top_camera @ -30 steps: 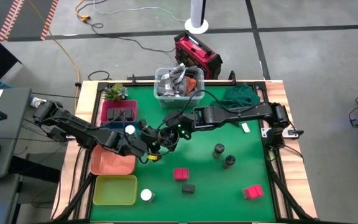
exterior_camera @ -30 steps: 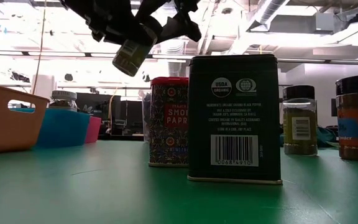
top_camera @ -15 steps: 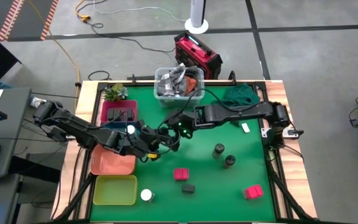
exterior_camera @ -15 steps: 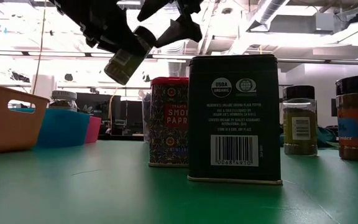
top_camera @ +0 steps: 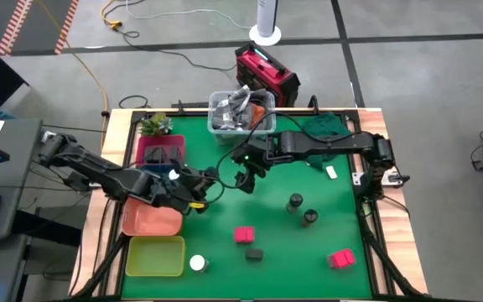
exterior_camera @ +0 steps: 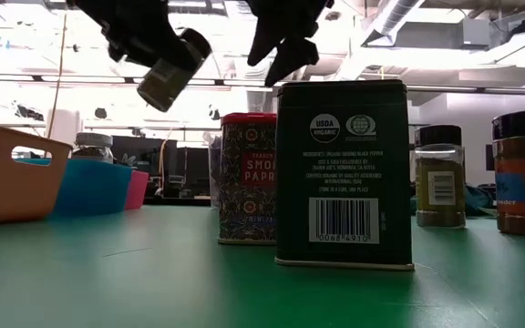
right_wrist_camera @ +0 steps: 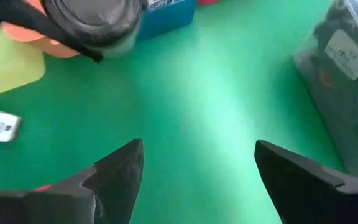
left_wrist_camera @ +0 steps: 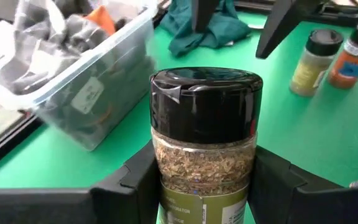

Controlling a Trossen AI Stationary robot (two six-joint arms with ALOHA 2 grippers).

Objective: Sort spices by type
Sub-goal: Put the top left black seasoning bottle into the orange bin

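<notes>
Left gripper (left_wrist_camera: 204, 180) clasps a dark-lidded round glass jar of green herbs (left_wrist_camera: 204, 134) aloft near the orange, blue and pink plastic trays (top_camera: 149, 218); right gripper (right_wrist_camera: 194, 168) hangs spread and empty. Carry the jar level, lowering fully into its tray before letting go.

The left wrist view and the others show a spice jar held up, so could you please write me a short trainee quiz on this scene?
1. True or false: the right gripper holds a jar between its fingers.
2. What does the left gripper grip? A: a pink-red box. B: a black-lidded jar of green herbs. C: a white-topped jar.
3. In the high view, how many pink-red boxes stand on the green mat?

Key: 1. False, its fingers are apart and hold nothing. 2. B. 3. Two.
</notes>
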